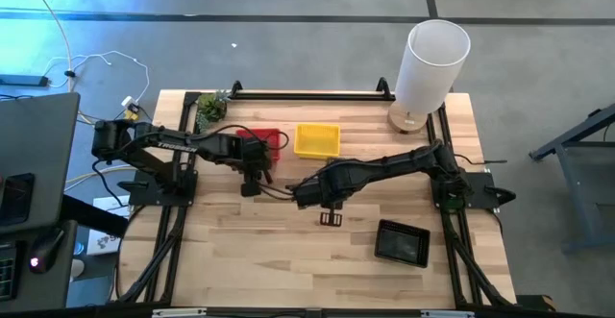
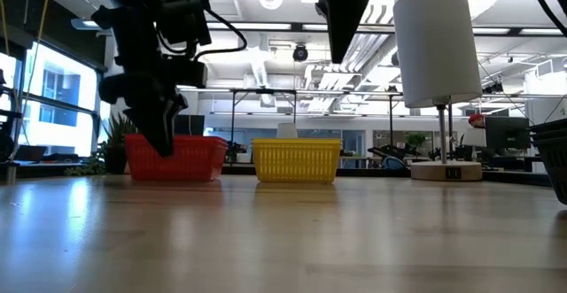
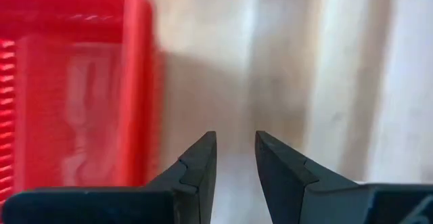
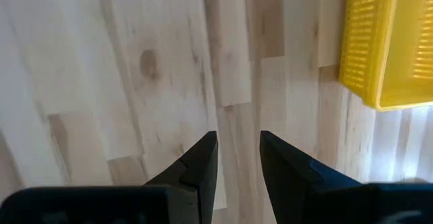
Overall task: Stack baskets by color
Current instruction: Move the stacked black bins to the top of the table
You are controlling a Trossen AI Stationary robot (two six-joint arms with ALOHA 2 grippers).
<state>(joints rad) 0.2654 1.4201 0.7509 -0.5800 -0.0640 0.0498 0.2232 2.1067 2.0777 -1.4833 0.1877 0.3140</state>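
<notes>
From above, red (image 1: pixel 266 143), yellow (image 1: pixel 317 139) and black baskets (image 1: pixel 402 242) were seen grouped by colour on the wooden table (image 1: pixel 240 251).

At table level, an open office was seen behind.

The left gripper (image 3: pixel 235 149) was seen narrowly parted, empty, beside red.

The right gripper (image 4: pixel 238 149) was likewise empty, near yellow.

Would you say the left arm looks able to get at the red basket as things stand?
Probably yes. The left end effector hangs empty, fingers apart, just beside the red basket, and the bare table between them holds nothing. The yellow basket sits on the far side, out of the way.
</notes>
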